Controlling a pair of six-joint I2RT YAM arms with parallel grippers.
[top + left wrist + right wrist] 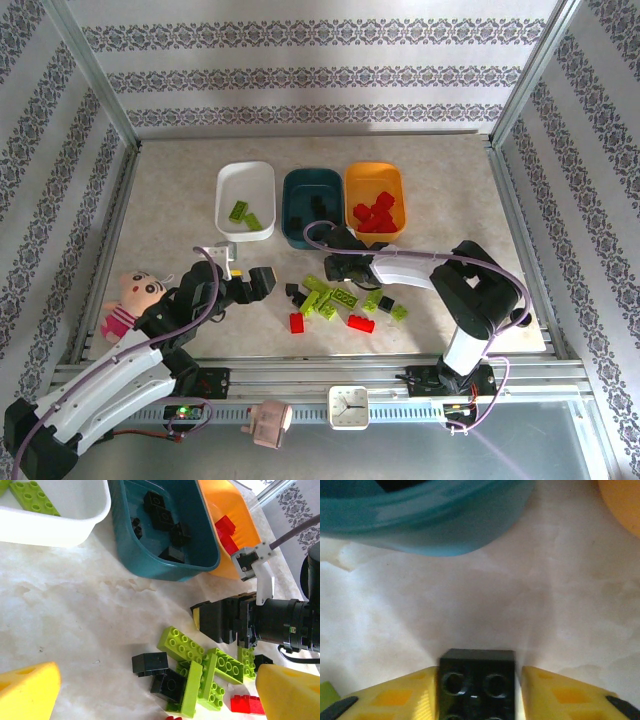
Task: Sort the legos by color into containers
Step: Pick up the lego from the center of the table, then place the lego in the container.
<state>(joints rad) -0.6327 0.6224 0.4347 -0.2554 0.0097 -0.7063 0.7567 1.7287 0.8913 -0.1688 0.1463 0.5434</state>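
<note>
Marbled tabletop (170,190), boxed in by patterned wallpaper (320,75), carries three tubs in a row at the far side: white tub (222,200), teal tub (287,205), orange tub (349,195). Green bricks lie in the white one, black in the teal, red in the orange, so each colour has its home.

The loose bricks (335,300) lie heaped between the tubs and the arm bases. I have the right gripper (480,675) low at the far edge of that heap, its yellow fingers on either side of a black brick (470,660) that sits studs-up on the table. One pad (420,690) lies against the brick and a pale sliver shows at the other, so I cannot tell whether the pinch is made. The teal tub is just ahead, which I judge is why I approach from this side.

The left gripper (159,672) hangs spread wide over the heap's other side, holding nothing, apart from the right arm.

The black brick's near half is cut off at the wrist view's edge, and the teal wall there is blurred. From above, the arm covers the brick.
</note>
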